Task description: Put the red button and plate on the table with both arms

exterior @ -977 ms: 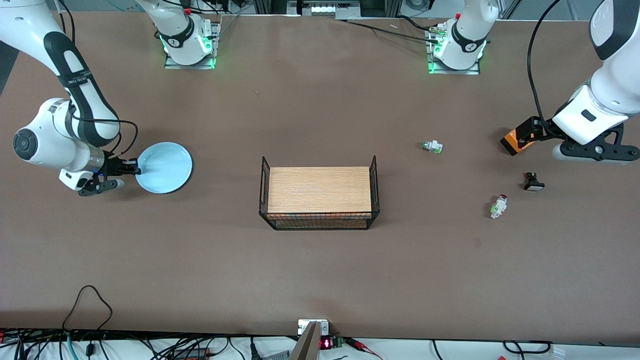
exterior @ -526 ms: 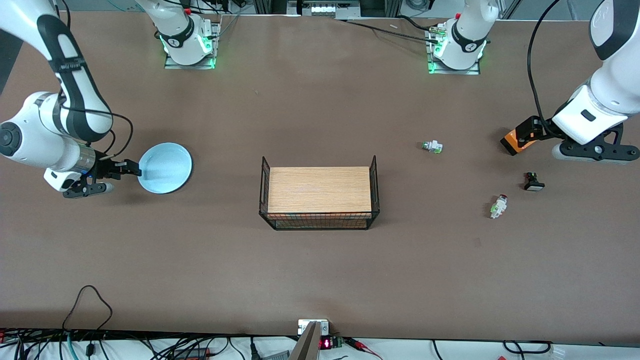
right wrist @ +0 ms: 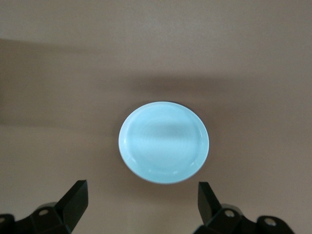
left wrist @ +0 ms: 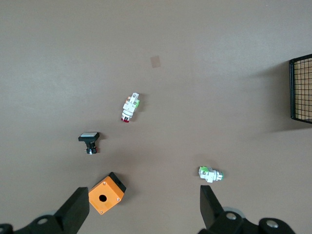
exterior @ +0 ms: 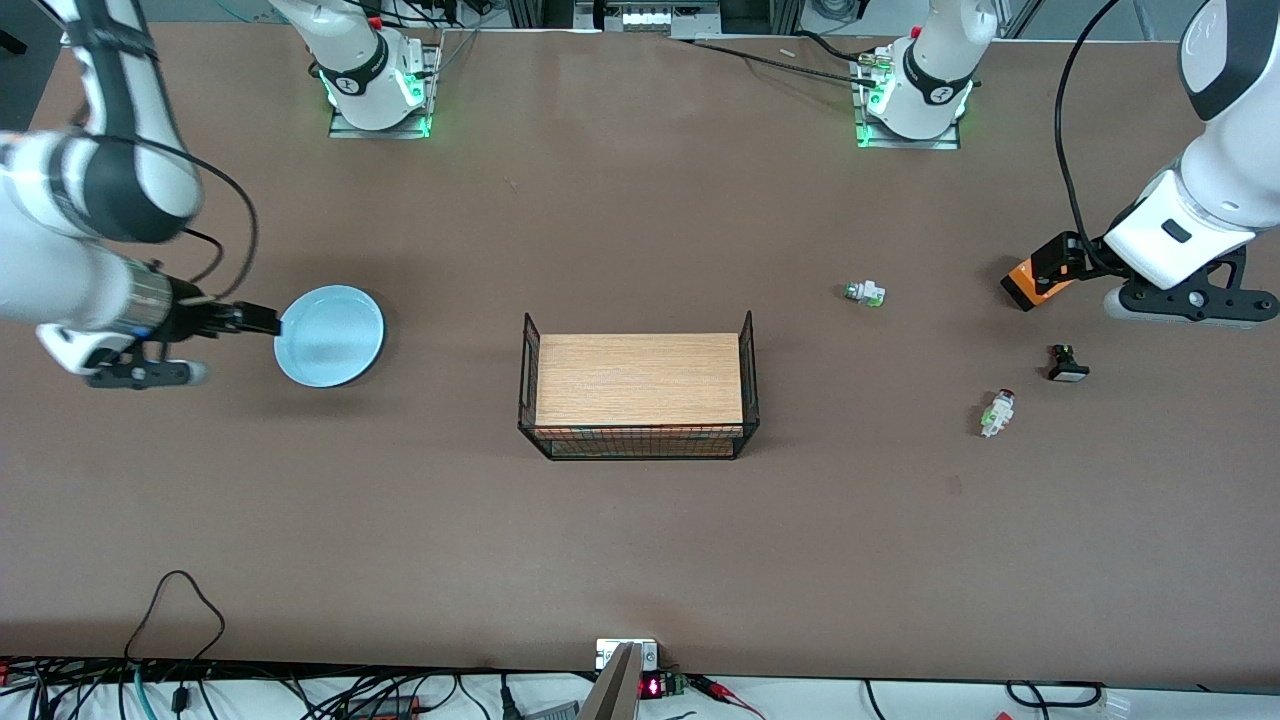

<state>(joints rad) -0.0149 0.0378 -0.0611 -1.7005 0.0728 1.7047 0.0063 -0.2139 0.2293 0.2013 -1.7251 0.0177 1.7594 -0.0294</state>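
Observation:
The pale blue plate (exterior: 331,336) lies flat on the brown table (exterior: 640,540) toward the right arm's end; it also shows in the right wrist view (right wrist: 164,142). My right gripper (exterior: 258,320) (right wrist: 141,195) is open and empty, up over the table just off the plate's rim. The red button (exterior: 997,413) (left wrist: 130,107) lies on its side on the table toward the left arm's end. My left gripper (exterior: 1056,263) (left wrist: 142,204) is open and empty, waiting over an orange box (exterior: 1024,283) (left wrist: 106,192).
A wooden-floored black wire basket (exterior: 638,395) (left wrist: 302,87) stands mid-table. A white piece with a green end (exterior: 865,293) (left wrist: 210,173) and a black piece with a white cap (exterior: 1067,364) (left wrist: 89,141) lie near the red button.
My right gripper has drawn back from the plate's rim and risen, toward the right arm's end. The plate stays on the table. The left arm has not moved.

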